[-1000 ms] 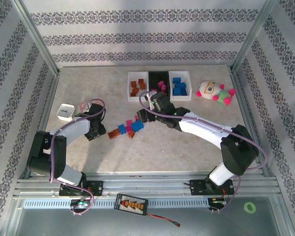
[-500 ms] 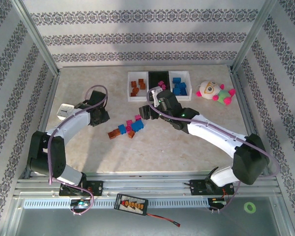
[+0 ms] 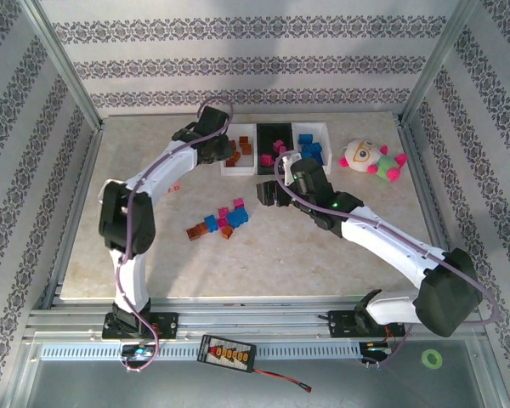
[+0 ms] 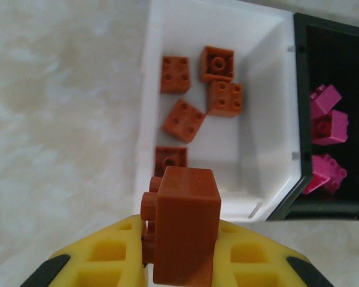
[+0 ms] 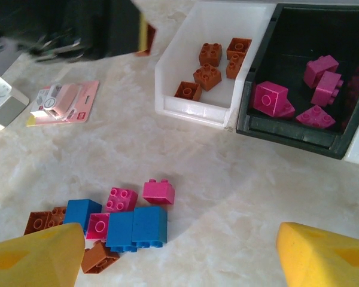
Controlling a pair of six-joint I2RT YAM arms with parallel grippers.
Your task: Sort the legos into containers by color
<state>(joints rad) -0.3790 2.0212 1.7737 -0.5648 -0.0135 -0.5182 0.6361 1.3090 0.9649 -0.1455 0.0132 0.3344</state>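
Note:
My left gripper point(image 4: 182, 254) is shut on a brown-orange lego point(image 4: 185, 224) and hovers at the near edge of the left white container point(image 4: 145, 119), which holds several brown legos point(image 4: 183, 119). From above, that gripper point(image 3: 211, 146) sits just left of this container point(image 3: 223, 161). The black container point(image 3: 265, 136) holds magenta legos point(image 5: 323, 78), and the right white container point(image 3: 327, 144) holds blue ones. Loose blue, pink and brown legos point(image 3: 221, 221) lie in a cluster mid-table. My right gripper point(image 5: 179, 257) is open above the table, right of that cluster point(image 5: 134, 224), with nothing between its fingers.
A plush toy point(image 3: 370, 158) lies at the back right beside the containers. A flat pink-and-white packet point(image 5: 63, 101) and a small white box point(image 5: 3, 101) sit on the left. The left arm's elbow point(image 3: 119, 217) stands tall over the left side.
The left arm swung from beside the cluster up to the left white container, its gripper closing on the brown lego on the way. The right gripper drew back slightly toward the containers.

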